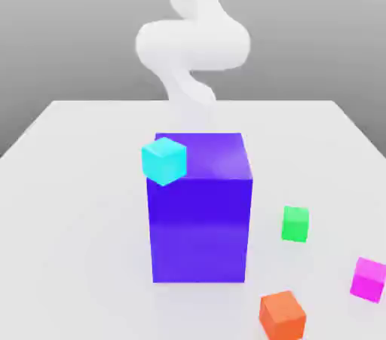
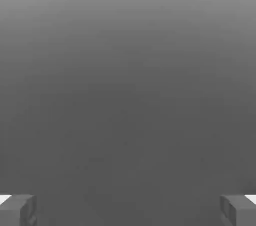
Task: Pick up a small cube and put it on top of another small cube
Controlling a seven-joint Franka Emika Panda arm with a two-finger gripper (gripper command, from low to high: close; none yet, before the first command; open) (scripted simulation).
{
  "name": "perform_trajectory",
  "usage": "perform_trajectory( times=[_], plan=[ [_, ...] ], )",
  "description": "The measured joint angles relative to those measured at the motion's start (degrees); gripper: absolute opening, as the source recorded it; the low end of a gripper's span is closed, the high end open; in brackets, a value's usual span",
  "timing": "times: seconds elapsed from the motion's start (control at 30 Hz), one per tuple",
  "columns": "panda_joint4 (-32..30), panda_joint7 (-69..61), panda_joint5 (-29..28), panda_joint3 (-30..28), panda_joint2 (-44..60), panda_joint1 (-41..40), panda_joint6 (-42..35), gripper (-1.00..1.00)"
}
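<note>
Desk [image 1: 68,180]: white, carrying all items. Arm [image 1: 192,41]: white, raised behind the block. Purple block [image 1: 200,210]: tall, central, likely an obstacle to route around. Jaws [image 2: 128,210]: spread wide, empty, ready for a first grasp. Cyan cube [image 1: 163,160]: at the block's upper corner. Orange cube [image 1: 283,314]: nearest the front edge. Magenta cube [image 1: 369,279]: on the desk, exterior view's right, ungrasped. Green cube [image 1: 295,223]: near the block, apart from the magenta, top free for stacking.

My arm [image 1: 192,37] is plain white against a grey backdrop. The table [image 1: 68,203] is pale white-grey and unpatterned. On it stands a deep purple block [image 1: 200,218], glossy, with a cyan cube [image 1: 163,160] at its upper corner. The green cube [image 1: 295,223], magenta-pink cube [image 1: 369,279] and orange cube [image 1: 283,314] are solid-coloured. My fingertips [image 2: 17,210] are grey.
</note>
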Motion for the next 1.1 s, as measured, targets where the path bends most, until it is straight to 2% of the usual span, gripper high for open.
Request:
perform_trajectory(
  times=[0.63, 0.9, 1.03, 1.07, 1.1],
  plan=[
    [-3.8, -10.9, -6.2, 11.6, 39.8, 12.4, 14.2, 0.0],
    [-5.2, -14.2, -10.4, 14.4, 56.6, 18.0, 20.1, 0.0],
    [-3.8, -11.9, -14.3, 11.3, 65.0, 21.2, 25.8, 0.0],
    [-3.3, -11.4, -15.0, 10.1, 67.0, 22.4, 27.3, -1.0],
    [-3.3, -11.4, -15.0, 10.1, 67.0, 22.4, 27.3, -1.0]
  ],
)
